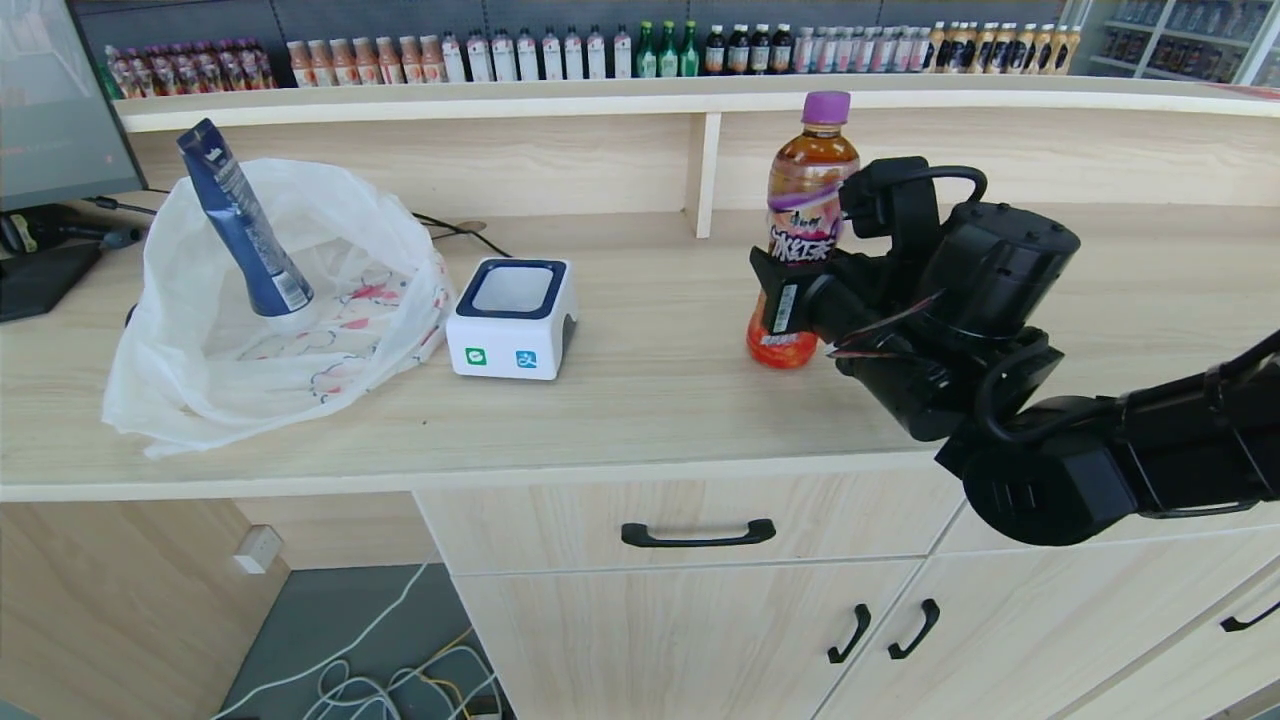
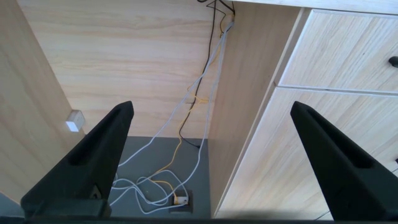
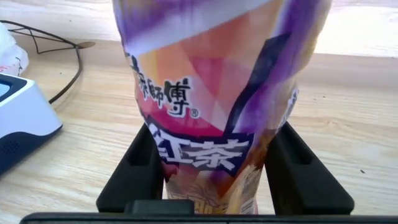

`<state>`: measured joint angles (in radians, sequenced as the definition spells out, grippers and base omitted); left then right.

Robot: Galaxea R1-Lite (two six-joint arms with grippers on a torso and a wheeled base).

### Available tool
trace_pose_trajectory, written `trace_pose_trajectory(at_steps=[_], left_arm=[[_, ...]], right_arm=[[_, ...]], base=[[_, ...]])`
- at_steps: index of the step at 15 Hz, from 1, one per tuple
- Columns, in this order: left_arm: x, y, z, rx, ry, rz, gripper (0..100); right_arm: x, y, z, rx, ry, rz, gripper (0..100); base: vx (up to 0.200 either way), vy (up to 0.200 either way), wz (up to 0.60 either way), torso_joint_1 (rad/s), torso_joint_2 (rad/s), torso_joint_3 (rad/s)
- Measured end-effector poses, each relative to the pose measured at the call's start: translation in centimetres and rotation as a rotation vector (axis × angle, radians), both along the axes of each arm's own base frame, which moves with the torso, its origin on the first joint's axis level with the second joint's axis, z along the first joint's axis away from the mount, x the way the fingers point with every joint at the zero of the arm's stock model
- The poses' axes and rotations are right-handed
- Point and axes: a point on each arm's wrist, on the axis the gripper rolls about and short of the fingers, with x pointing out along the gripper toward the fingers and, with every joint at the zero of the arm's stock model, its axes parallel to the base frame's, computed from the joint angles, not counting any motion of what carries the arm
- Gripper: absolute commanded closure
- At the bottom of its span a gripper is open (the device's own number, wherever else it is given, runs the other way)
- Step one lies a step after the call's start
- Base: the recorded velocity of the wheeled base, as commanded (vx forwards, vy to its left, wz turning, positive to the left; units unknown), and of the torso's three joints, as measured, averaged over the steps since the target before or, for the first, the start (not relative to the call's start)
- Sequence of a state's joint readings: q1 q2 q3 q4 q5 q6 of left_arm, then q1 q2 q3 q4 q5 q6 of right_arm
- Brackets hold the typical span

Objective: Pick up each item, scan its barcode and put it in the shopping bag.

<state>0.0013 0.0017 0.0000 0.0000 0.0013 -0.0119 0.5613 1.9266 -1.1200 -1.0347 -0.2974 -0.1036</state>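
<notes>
A tea bottle (image 1: 805, 225) with a purple cap stands upright on the wooden counter (image 1: 660, 390), right of centre. My right gripper (image 1: 800, 290) is shut on the bottle's lower half, one finger on each side; the right wrist view shows the label (image 3: 214, 112) pressed between both fingers (image 3: 140, 168). A white scanner box (image 1: 513, 318) with a dark blue rim sits mid-counter. The white shopping bag (image 1: 270, 300) lies open at the left with a blue tube (image 1: 245, 220) standing in it. My left gripper (image 2: 214, 165) hangs open below the counter, beside the cabinet.
A monitor and cables (image 1: 60, 150) stand at the counter's far left. A raised shelf (image 1: 700, 110) with a row of drinks runs along the back. Drawers with black handles (image 1: 698, 533) front the counter. Loose cables (image 2: 180, 180) lie on the floor.
</notes>
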Motion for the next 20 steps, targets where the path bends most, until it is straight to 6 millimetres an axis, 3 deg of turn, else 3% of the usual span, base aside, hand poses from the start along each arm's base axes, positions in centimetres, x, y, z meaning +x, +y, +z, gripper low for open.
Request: trace_pose_trajectory(at_steps=[7,11,14,20], left_arm=[[0.0,0.0,0.0,0.001,0.000,0.000,0],[0.0,0.0,0.0,0.001,0.000,0.000,0],[0.0,0.0,0.0,0.000,0.000,0.000,0],[0.0,0.0,0.0,0.001,0.000,0.000,0]], right_arm=[[-1.1,-0.6,1.6,0.009,-0.014,0.001,100],[-2.6,-1.2,3.6,0.028,-0.048,0.007,100],[-4.5,-1.6,4.6,0.040,-0.065,0.012,100],[-10.3,-3.1,4.5,0.041,-0.047,0.068,100]], base=[[0.000,0.000,0.00,0.000,0.00,0.000],[0.000,0.000,0.00,0.000,0.00,0.000],[0.000,0.000,0.00,0.000,0.00,0.000],[0.000,0.000,0.00,0.000,0.00,0.000]])
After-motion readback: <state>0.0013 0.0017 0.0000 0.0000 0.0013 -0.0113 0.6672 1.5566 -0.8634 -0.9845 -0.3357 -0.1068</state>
